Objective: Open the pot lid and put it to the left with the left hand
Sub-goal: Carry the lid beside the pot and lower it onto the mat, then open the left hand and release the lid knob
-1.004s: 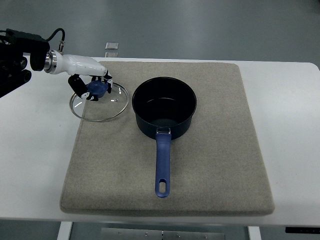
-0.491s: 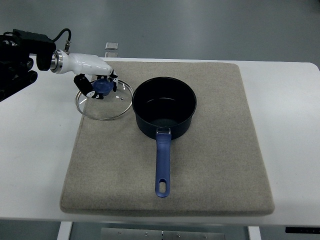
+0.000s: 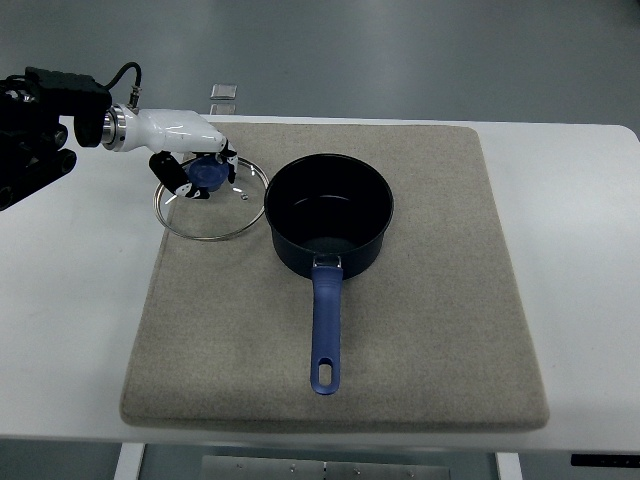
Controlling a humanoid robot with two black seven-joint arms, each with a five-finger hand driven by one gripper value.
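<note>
Top view. Left hand point(image 3: 196, 160), white-shelled with dark fingers point(image 3: 168, 174), entering on a black arm point(image 3: 40, 125) from the left edge and reaching over the far left corner of a grey felt mat point(image 3: 420, 330). Fingers curled down around the blue knob point(image 3: 208, 175) of a glass pot lid point(image 3: 211, 198), closed on the knob from both sides. Lid off the pot, set at the mat's far left corner, its metal rim overhanging the mat's left edge slightly above the white table point(image 3: 70, 300); small vent hole visible in the glass near the right of the knob. Whether the lid rests on the mat or hangs just clear of it: cannot be told from this angle. Right rim of the lid just beside the wall of the saucepan point(image 3: 329, 215), contact between them not resolvable. Saucepan dark blue, uncovered, upright near the mat's centre, interior dark and apparently empty, with a blue handle point(image 3: 325, 325) pointing toward the near edge and ending in a hanging slot. Small pale rectangular object point(image 3: 223, 92) beyond the table's far edge, too small to identify.
</note>
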